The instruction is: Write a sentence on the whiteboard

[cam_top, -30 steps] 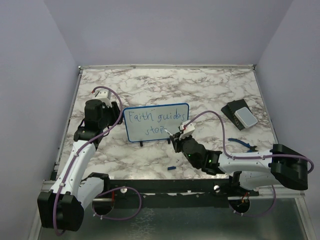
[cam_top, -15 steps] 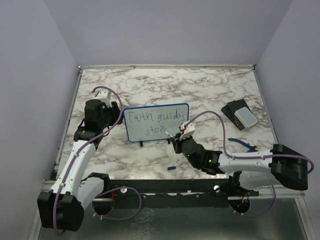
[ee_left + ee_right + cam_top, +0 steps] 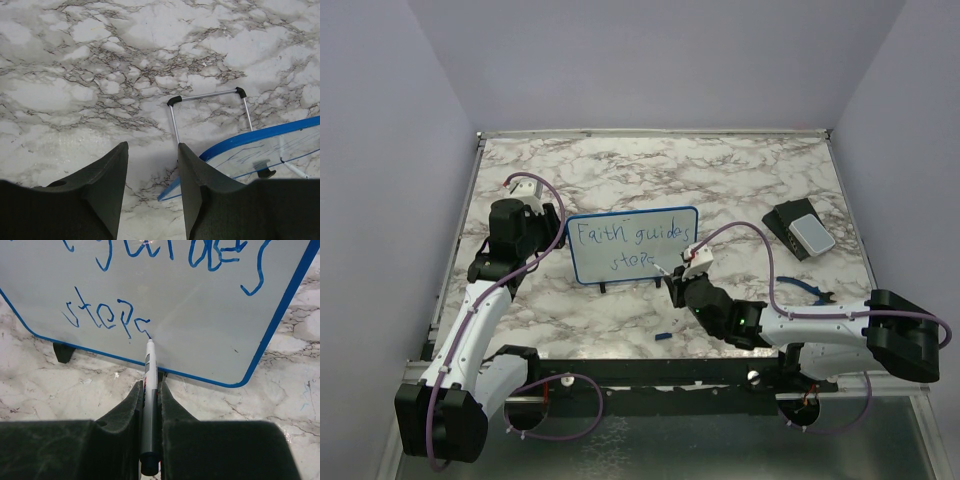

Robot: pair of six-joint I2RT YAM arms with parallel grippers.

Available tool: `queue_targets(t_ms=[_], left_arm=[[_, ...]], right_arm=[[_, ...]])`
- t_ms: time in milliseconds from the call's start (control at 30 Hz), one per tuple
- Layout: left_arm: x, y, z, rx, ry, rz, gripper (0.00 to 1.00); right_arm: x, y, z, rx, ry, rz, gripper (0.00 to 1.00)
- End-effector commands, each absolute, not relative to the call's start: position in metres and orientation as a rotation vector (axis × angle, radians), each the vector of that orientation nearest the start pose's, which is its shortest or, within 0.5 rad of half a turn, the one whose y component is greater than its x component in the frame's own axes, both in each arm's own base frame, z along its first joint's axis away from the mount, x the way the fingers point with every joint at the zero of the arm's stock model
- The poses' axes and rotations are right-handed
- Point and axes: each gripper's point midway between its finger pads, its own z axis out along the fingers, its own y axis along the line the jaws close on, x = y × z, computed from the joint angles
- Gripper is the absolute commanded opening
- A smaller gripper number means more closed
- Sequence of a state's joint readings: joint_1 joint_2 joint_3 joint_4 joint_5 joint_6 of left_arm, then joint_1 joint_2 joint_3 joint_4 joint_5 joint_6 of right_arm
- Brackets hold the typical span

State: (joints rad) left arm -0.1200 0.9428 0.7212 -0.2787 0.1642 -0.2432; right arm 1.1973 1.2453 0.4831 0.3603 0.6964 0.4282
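right hand clamped tight on the marker, barrel pinched between the jaws, tip on the whiteboard just past the last letter of "steps"

left hand half open, nothing between the jaws, table and a corner of the blue frame showing through the gap; blue frame edge runs just beside one finger, can't tell if it touches

board stands mid-table between the two arms, tilted back on a thin wire prop and small black feet

my read: board is light and stiff with a slick face, so it will slide or tip under pen load; brace it at the left frame edge, not the writing face. marker is slim and smooth, so use light tip pressure or it slips in the grip
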Motion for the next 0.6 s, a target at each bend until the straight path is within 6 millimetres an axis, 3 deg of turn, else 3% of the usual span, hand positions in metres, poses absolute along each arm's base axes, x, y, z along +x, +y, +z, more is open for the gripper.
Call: queue_targets(t_ms=[0,567], left_arm=[[0.303,-0.078,0.177,-0.019,2.086,-0.403,0.47],[0.303,-0.078,0.176,-0.017,2.088,-0.401,0.46]], right_arm=[[0.220,0.274,0.117,-0.237,1.887,0.395,0.01],[0.220,0.297,0.123,-0.302,1.854,0.469,0.00]])
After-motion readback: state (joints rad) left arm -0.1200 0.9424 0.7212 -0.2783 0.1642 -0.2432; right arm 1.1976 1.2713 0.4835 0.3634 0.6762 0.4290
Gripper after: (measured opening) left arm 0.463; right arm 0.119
